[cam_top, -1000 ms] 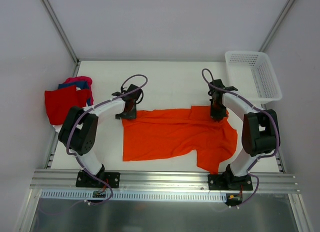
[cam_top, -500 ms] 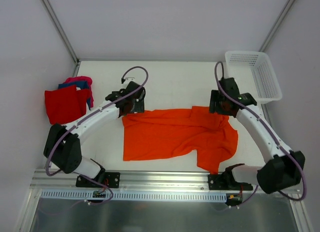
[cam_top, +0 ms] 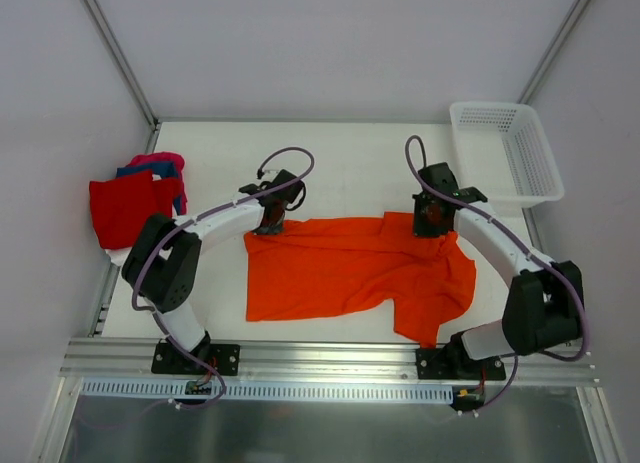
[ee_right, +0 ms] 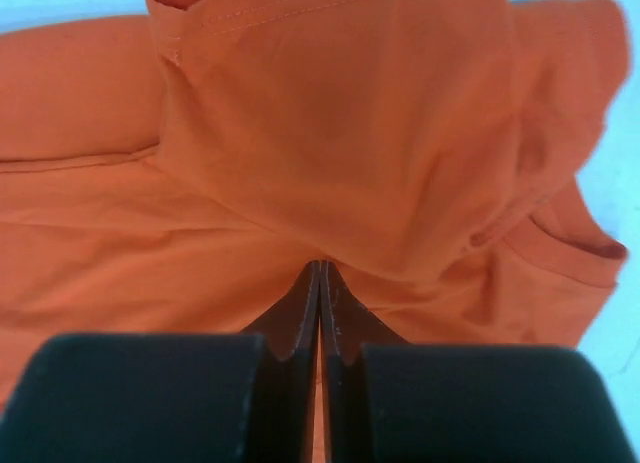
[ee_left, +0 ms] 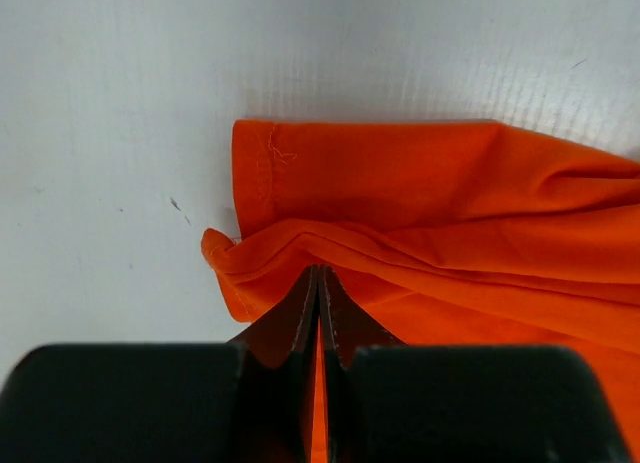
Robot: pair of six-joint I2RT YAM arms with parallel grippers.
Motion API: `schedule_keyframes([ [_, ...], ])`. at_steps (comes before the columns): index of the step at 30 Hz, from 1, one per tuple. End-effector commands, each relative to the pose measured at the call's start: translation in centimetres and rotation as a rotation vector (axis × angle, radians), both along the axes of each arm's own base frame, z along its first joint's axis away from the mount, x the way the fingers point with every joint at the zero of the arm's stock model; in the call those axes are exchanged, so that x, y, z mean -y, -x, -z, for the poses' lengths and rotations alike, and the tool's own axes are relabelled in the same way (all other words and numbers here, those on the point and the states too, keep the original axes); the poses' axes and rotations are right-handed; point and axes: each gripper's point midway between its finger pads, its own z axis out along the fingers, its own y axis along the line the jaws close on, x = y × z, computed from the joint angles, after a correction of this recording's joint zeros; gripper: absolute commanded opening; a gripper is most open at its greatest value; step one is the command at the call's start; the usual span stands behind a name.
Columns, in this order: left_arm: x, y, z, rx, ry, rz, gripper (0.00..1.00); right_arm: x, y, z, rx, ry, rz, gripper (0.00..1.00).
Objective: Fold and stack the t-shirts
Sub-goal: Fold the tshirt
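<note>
the orange t-shirt (cam_top: pixel 350 268) lies spread in the middle of the worktop (cam_top: pixel 350 163), with the other t-shirts (cam_top: pixel 125 205) piled at far left. the left fingers (ee_left: pixel 292 318) and right fingers (ee_right: pixel 292 315) are clenched, empty above it, near its far edge at either end. this looks like the first fold; next, both ends need lifting together and carrying evenly toward the near hem.

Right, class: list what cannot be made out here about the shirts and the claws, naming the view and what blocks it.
- Top view: the red t-shirt covers most of the blue t-shirt and pink t-shirt, so their folds are hidden.
- Left wrist view: the left claw is shut, empty, above the orange t-shirt. Its fingers hide some of the cloth beneath.
- Right wrist view: the right claw, also shut and empty, hides some of the cloth beneath, and the frame edges cut off the shirt.
</note>
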Motion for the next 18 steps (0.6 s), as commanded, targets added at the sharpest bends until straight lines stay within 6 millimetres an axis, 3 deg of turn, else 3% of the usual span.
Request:
schedule_keyframes([
  [1, 0.8, -0.9, -0.5, 0.019, 0.012, -0.012, 0.00, -2.1, -2.4, 0.4, 0.026, -0.071, -0.024, 0.00],
  [10, 0.8, -2.2, -0.4, 0.058, -0.017, -0.004, 0.00, -2.5, -3.8, 3.0, -0.034, -0.050, -0.023, 0.01],
  [18, 1.7, -3.2, 1.9, 0.030, 0.005, 0.009, 0.00, -1.9, -4.2, 5.9, -0.107, -0.014, -0.007, 0.00],
])
